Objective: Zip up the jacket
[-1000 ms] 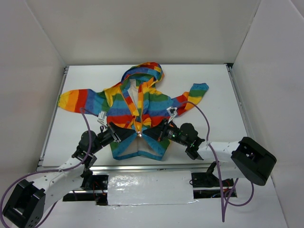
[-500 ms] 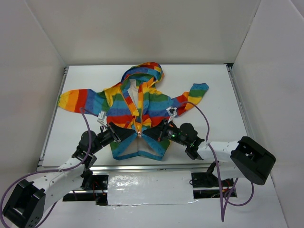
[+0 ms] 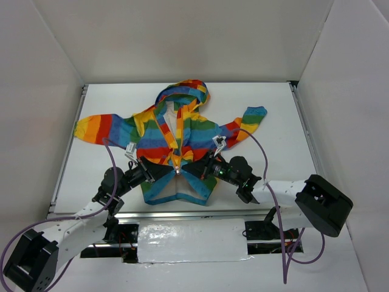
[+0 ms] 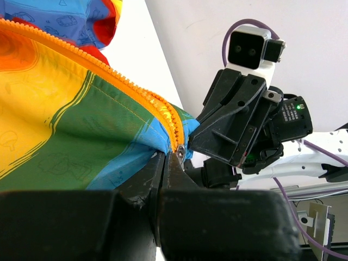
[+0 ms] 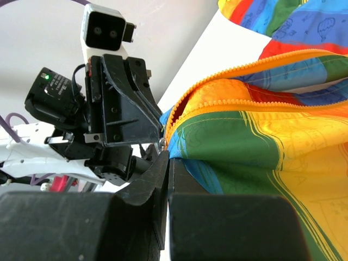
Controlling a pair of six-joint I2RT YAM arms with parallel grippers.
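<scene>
Barely: left gripper [image 3: 171, 173] and right gripper [image 3: 187, 173] (both clenched on the jacket [image 3: 196, 131]) held still, zipper [image 3: 177, 170] hardly started.

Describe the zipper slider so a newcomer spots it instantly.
Find the rainbow-striped jacket spread on the white table. Follow its orange zipper down to where the left claw and right claw meet. The slider is the small silvery metal piece there, the only shiny bit on that orange line.
</scene>
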